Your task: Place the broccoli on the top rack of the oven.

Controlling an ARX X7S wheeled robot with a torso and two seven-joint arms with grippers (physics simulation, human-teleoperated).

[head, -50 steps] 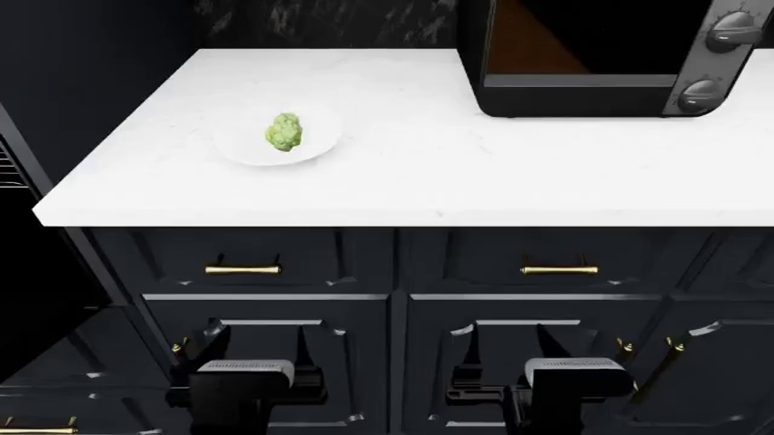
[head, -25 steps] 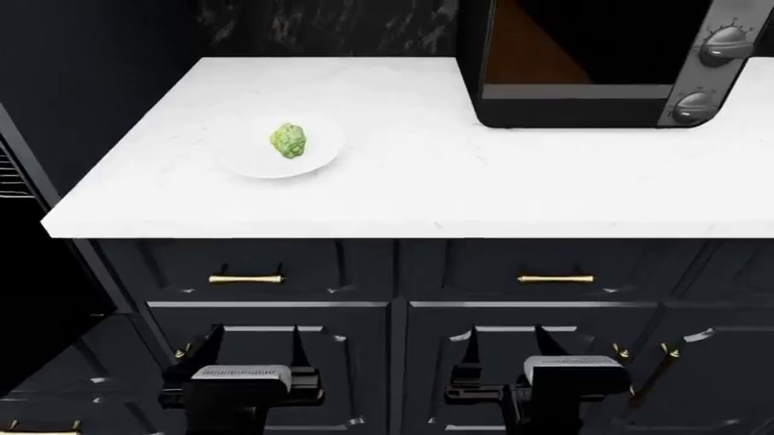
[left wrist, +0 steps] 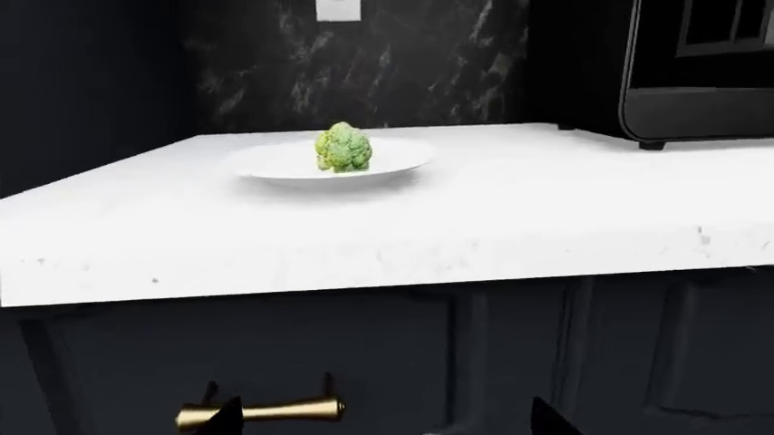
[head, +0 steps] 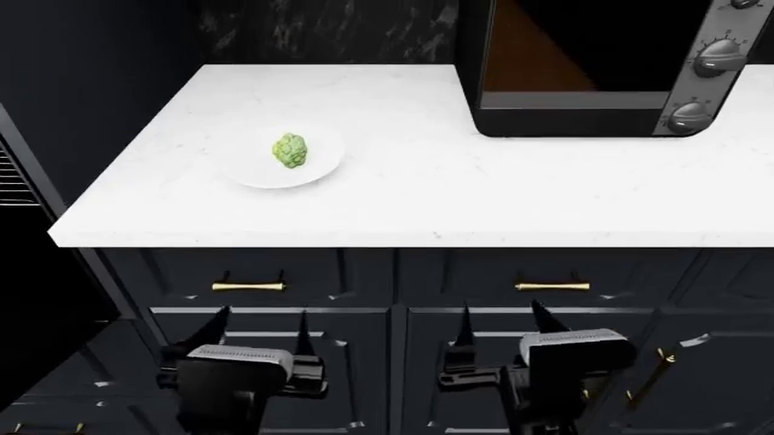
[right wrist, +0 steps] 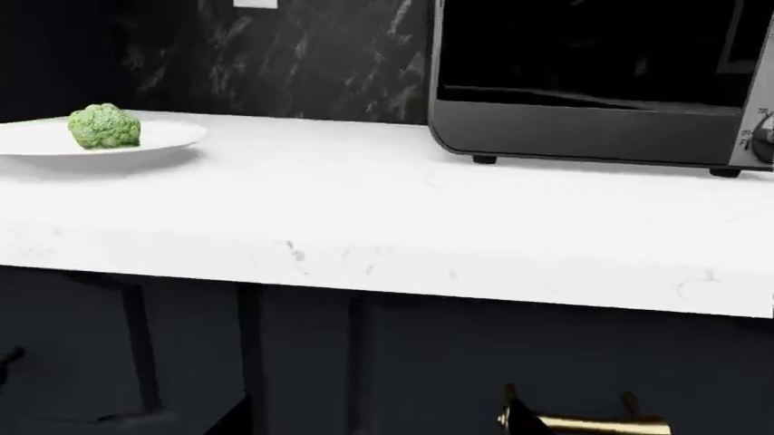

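The broccoli (head: 290, 150) is a small bumpy green floret on a white plate (head: 259, 172) on the white countertop (head: 484, 195), left of middle. It also shows in the left wrist view (left wrist: 343, 148) and the right wrist view (right wrist: 104, 126). My left gripper (head: 261, 328) and right gripper (head: 498, 323) are both open and empty, low in front of the dark cabinet doors, below counter height and well short of the broccoli. Of the oven, only thin silvery bars (head: 14, 181) show at the far left edge; its top rack is not visible.
A black countertop box with round grey knobs (head: 690, 116) stands at the back right of the counter. Dark drawers with gold handles (head: 248, 286) (head: 553, 286) run under the counter edge. A dark marbled wall (head: 326, 27) backs the counter.
The head view has shifted so the counter and broccoli sit lower in the frame. Both grippers have risen slightly and stay open.
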